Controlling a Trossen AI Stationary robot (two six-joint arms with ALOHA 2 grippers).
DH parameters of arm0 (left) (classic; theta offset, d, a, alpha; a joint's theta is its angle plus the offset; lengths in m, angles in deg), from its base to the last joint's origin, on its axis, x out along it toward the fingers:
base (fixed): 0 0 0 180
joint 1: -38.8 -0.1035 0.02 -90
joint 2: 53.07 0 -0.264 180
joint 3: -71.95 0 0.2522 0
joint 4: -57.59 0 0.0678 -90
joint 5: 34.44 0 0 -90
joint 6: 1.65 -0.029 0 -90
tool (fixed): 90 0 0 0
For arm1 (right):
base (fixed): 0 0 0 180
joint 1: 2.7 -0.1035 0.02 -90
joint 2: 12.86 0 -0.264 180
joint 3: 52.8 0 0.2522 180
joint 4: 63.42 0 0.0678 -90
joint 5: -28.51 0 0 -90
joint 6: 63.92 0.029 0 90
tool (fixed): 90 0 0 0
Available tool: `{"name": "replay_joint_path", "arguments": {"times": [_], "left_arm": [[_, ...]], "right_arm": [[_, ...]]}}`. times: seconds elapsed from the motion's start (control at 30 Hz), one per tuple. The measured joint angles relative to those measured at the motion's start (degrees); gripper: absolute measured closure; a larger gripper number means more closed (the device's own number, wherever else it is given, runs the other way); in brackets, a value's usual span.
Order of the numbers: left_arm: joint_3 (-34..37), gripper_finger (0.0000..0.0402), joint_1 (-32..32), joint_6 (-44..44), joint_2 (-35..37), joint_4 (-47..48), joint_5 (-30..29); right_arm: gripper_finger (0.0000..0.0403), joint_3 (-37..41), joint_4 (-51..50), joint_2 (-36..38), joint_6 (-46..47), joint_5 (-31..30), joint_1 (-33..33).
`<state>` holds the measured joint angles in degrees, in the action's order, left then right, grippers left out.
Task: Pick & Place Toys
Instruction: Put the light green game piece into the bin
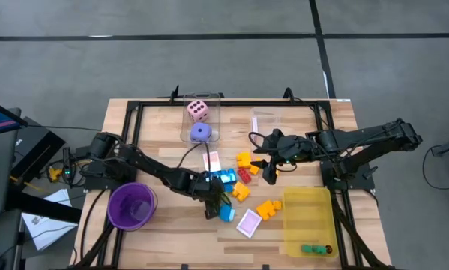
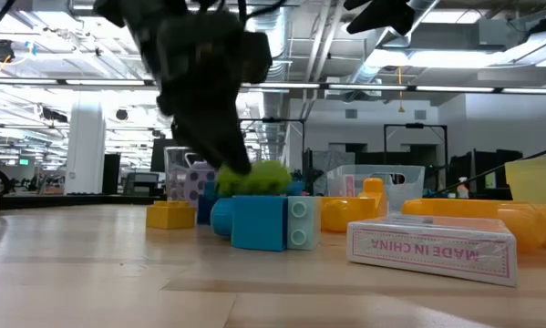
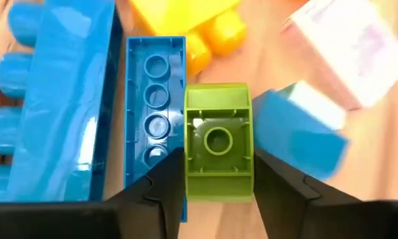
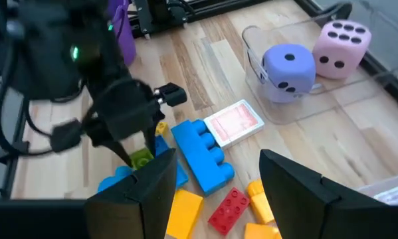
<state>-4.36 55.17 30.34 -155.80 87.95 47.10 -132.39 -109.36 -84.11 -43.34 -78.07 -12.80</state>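
Readable text: one marking only.
You can read "MADE IN CHINA", printed upside down, on the side of the pink-white card box [image 2: 431, 248] in the low view.

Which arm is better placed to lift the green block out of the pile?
The left. The left gripper already has its fingers on either side of the green block, while the right gripper hangs open above the red and yellow blocks, holding nothing.

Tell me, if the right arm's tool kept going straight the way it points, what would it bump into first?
Probably the long blue block, which lies straight ahead between the right tool's open fingers. The red block sits nearer but lower, so it might be touched first; depth is hard to judge.
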Motion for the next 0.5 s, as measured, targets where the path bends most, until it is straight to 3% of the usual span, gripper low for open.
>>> {"name": "replay_joint_path", "arguments": {"times": [0.3, 0.5], "left_arm": [[0.0, 0.0259, -4.4, -3.5, 10.5, -2.7, 9.1], [0.0, 0.026, -7.5, -3.2, 13.1, -2.5, 16.6]], "right_arm": [[0.0196, 0.0, 3.3, 0.0, -13.6, -0.2, 0.0], [0.0196, 0.0, 6.2, 0.0, -15.1, -0.2, 0.1]]}}
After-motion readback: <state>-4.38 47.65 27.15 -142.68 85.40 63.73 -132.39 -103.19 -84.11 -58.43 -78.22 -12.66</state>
